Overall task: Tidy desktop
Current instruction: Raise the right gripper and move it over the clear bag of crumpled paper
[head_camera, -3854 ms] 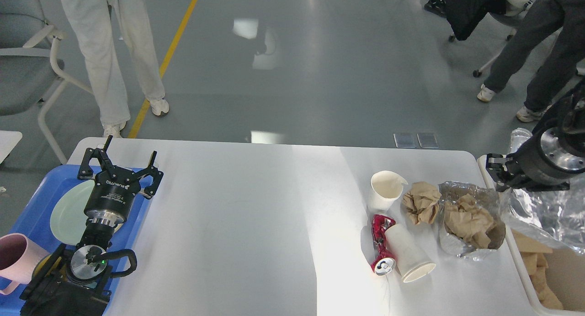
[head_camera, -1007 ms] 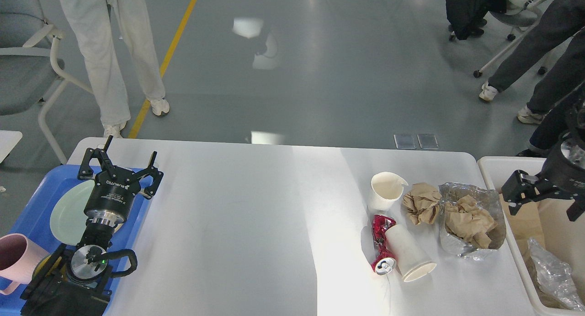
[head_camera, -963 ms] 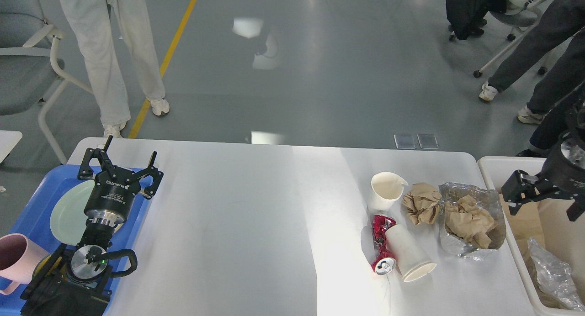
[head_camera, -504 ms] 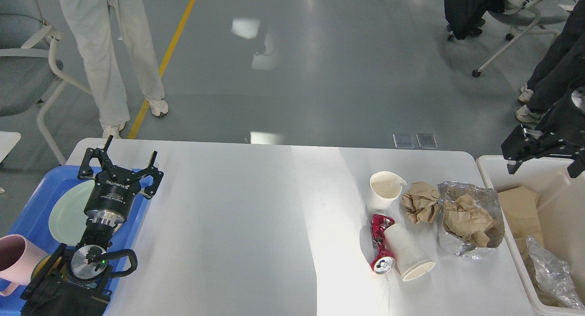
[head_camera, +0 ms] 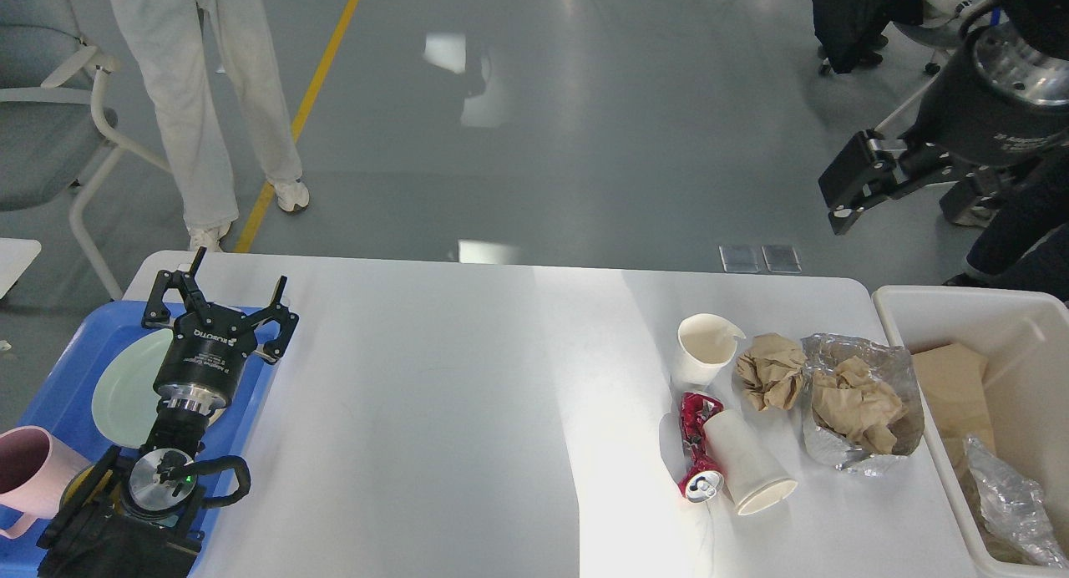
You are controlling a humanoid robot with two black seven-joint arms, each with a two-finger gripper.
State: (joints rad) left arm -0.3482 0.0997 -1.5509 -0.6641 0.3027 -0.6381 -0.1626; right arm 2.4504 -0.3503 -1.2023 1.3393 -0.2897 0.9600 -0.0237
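Left hand (head_camera: 219, 298) spread open, empty, above blue tray (head_camera: 63, 369). Right hand (head_camera: 906, 190) raised off beyond the surface (head_camera: 434, 411), fingers apart, empty. Cups (head_camera: 747, 465), can (head_camera: 695, 444), crumpled paper (head_camera: 770, 371) lying at right, beside bin (head_camera: 1015, 327).

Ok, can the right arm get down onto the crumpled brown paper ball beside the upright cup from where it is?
Probably yes. The right pincer is open, empty and raised beyond the desktop. Nothing covers the paper ball, though the upright cup and foil wrapper crowd it.

A single head camera looks forward and down across the desktop (head_camera: 468, 394), floor beyond.
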